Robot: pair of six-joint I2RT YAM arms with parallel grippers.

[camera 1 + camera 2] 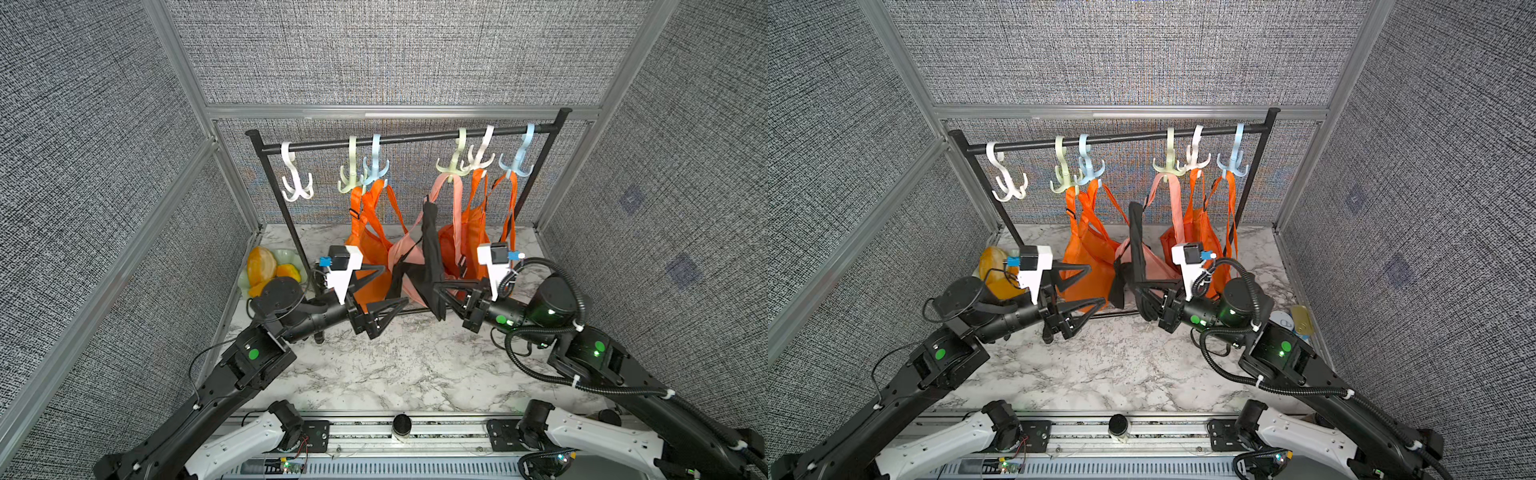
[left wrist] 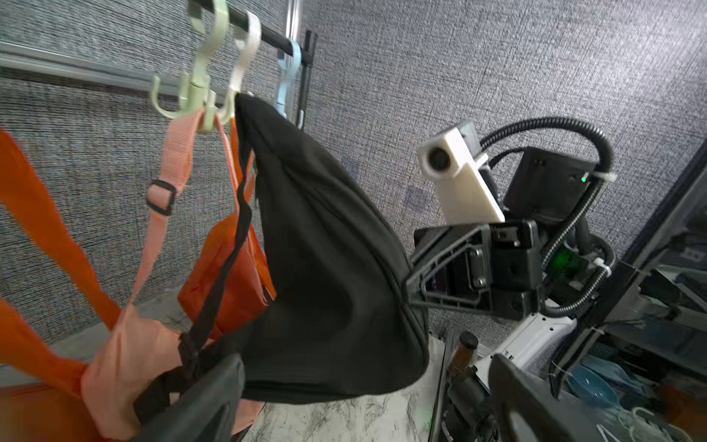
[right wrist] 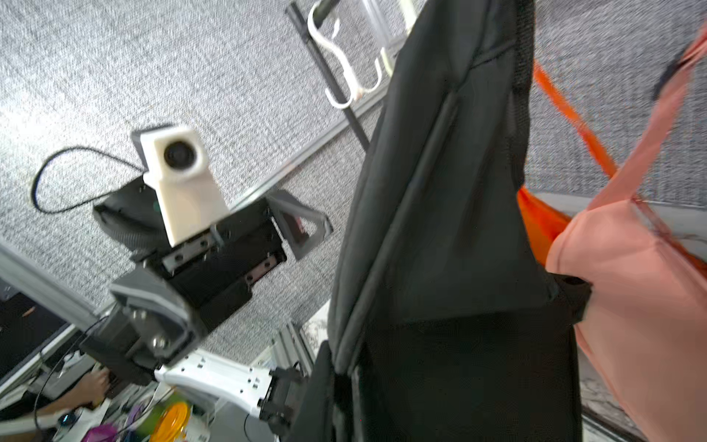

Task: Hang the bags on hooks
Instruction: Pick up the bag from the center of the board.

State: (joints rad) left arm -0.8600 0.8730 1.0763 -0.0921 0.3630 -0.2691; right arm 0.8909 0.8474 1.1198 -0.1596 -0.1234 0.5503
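A black bag (image 1: 430, 249) (image 1: 1136, 249) stands on end in front of the rack, with its strap trailing down to its left. My right gripper (image 1: 438, 291) (image 3: 336, 402) is shut on its lower edge. In the left wrist view the black bag's (image 2: 329, 248) top sits right by a prong of a white hook (image 2: 239, 76); I cannot tell whether it catches. My left gripper (image 1: 386, 287) (image 2: 363, 417) is open just left of the bag, holding nothing. Another white hook (image 1: 296, 183) at the rail's left end is bare.
The black rail (image 1: 407, 139) carries several hooks. Orange bags (image 1: 370, 237) and a pink bag (image 1: 409, 257) hang from them behind the black one. A bowl of orange fruit (image 1: 266, 266) sits at the rack's left foot. A can (image 1: 1302, 320) lies at the right edge.
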